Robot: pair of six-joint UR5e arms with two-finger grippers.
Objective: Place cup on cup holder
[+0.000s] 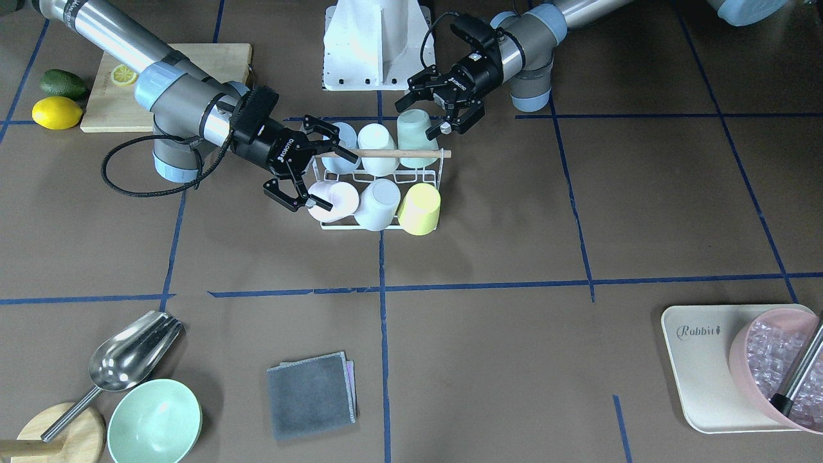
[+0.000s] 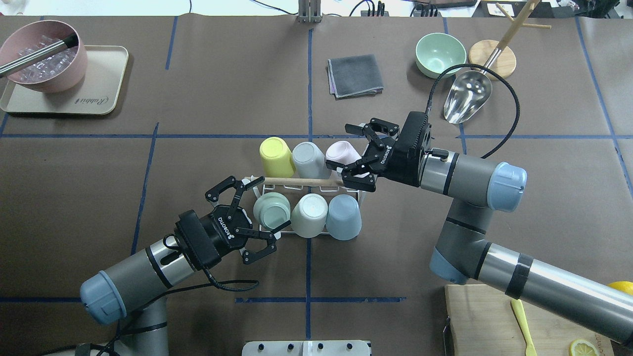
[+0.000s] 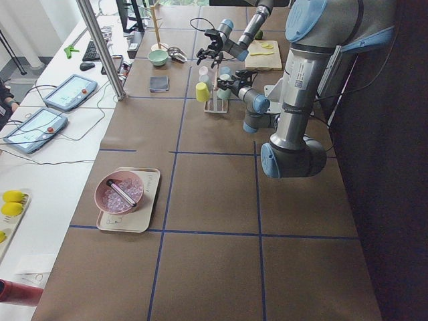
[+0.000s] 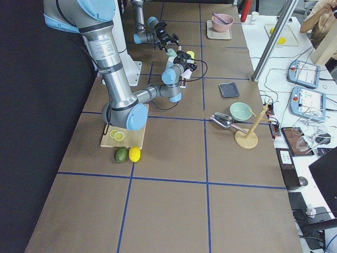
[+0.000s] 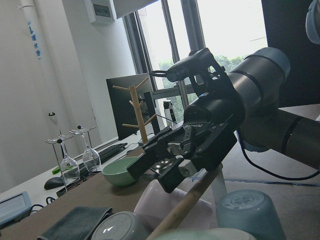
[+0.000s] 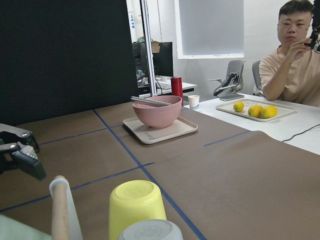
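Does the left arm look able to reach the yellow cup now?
Likely yes: the yellow cup sits at the cup holder's end nearest the left gripper, jaws open, bare table alongside.

We see the left arm (image 2: pixel 143 276) and right arm (image 2: pixel 549 289) as silver-grey tubes with pale-blue joint caps. The left gripper (image 2: pixel 259 215) and right gripper (image 2: pixel 348 153) are black and white-lettered. A black cable (image 2: pixel 514 113) arcs from the right wrist's one o'clock.
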